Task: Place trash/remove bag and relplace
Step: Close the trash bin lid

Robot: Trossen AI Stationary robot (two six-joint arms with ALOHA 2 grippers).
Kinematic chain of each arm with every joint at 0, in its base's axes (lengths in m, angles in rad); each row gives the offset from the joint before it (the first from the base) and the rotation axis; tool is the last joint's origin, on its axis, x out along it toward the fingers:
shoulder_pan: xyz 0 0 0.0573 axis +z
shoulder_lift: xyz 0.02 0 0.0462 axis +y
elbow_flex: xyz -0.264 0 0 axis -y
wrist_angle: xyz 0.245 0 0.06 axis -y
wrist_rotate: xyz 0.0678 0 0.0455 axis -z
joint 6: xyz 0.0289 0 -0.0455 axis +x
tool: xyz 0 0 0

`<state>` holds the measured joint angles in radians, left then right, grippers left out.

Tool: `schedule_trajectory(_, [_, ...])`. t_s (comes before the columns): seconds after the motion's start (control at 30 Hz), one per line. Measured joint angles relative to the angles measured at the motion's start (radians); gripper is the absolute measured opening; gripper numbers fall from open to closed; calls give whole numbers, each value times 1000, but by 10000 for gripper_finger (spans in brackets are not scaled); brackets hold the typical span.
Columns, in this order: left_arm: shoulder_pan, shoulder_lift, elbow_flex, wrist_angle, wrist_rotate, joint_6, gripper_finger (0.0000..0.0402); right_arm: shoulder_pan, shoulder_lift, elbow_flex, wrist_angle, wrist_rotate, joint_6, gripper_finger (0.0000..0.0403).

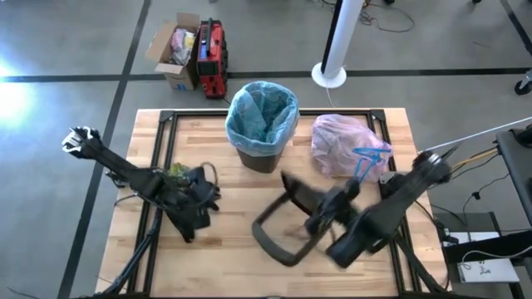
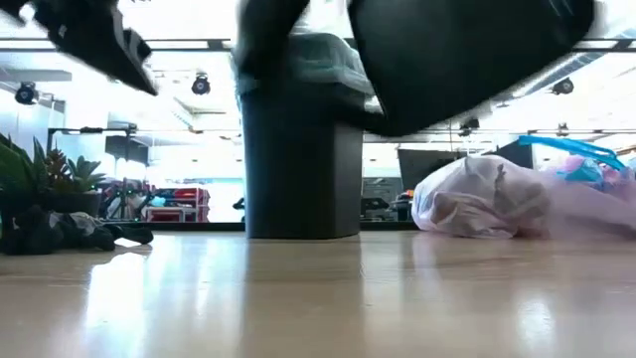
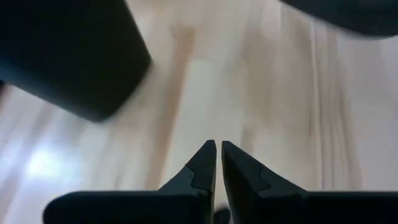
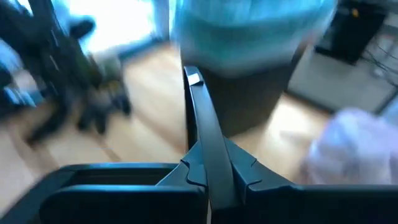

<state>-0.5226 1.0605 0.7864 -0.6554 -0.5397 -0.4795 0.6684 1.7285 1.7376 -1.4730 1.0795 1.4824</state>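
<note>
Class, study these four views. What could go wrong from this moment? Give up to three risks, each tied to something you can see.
1. The right gripper is shut on one thin edge of the black frame, so the frame might twist or slip.
2. The bin and its light blue liner stand close, so a swinging frame could tip or snag them.
3. The full pink bag lies near the right arm and might get shoved.
</note>
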Motion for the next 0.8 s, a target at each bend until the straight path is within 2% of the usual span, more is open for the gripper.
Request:
schedule_trajectory(0.07, [0, -49, 16, 2, -49, 0, 11, -7, -81, 31, 27, 65, -85, 3])
schedule_trajectory(0.17, [0, -118, 29, 8, -95, 7, 11, -19, -196, 65, 174, 191, -310, 2])
schedule_trajectory(0.27, [0, -170, 40, 31, -130, 47, 11, -47, -297, 77, 406, 250, -669, 1])
schedule_trajectory(0.4, [1, -217, 52, 121, -155, 156, 11, -139, -396, 77, 726, 242, -1119, 1])
schedule_trajectory(0.47, [2, -230, 52, 199, -189, 211, 11, -214, -425, 77, 856, 173, -1317, 1])
schedule_trajectory(0.57, [4, -240, 52, 313, -245, 283, 11, -349, -442, 76, 1007, -14, -1502, 1])
schedule_trajectory(0.7, [25, -242, 52, 427, -329, 356, 11, -555, -437, 75, 1093, -338, -1609, 0])
schedule_trajectory(0.8, [49, -239, 52, 468, -405, 378, 11, -714, -410, 75, 1121, -550, -1610, 0])
